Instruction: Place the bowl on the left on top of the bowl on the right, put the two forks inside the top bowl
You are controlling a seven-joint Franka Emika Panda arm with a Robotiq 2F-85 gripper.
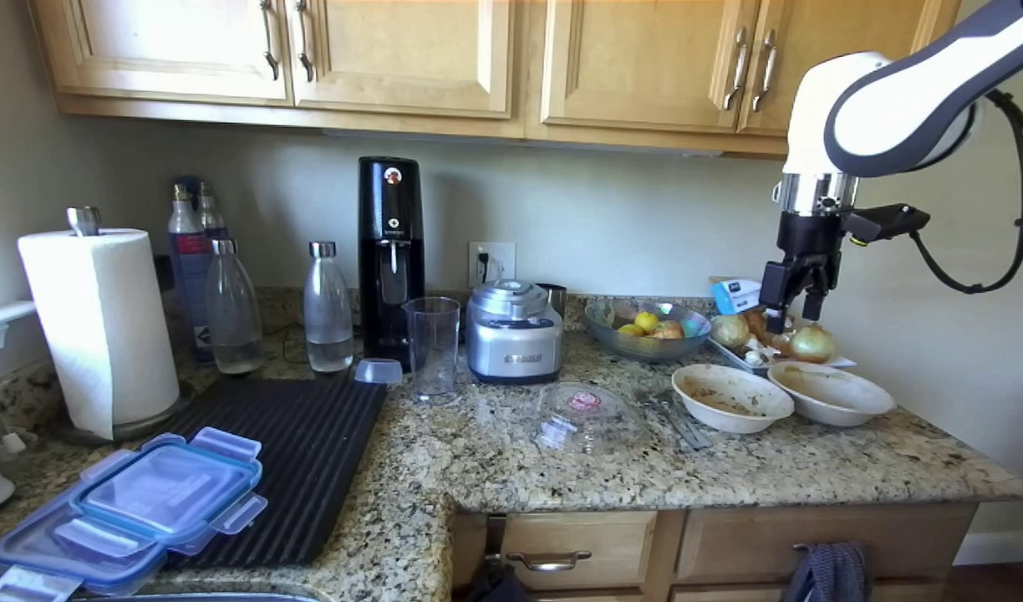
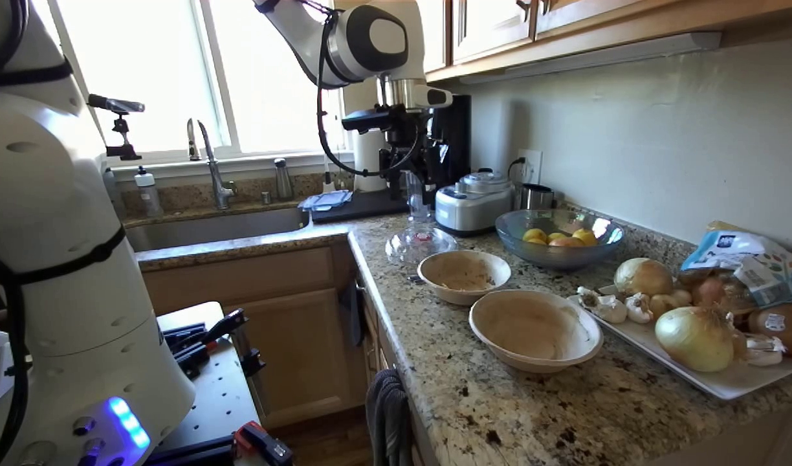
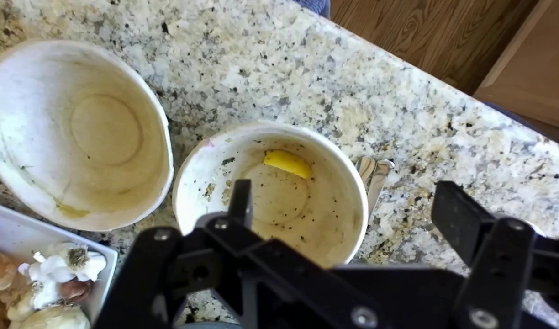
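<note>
Tool [image 3: 343, 203] hangs above crumb-specked bowl [image 3: 279, 198].

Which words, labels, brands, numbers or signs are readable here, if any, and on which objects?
Nothing reads with certainty.
Food processor: perhaps "Cuisinart", blurred.
Too small or blurred:
black machine: markings
clear dome: red print
plastic bag: print
blue bottle: print
brown produce: sticker
</note>
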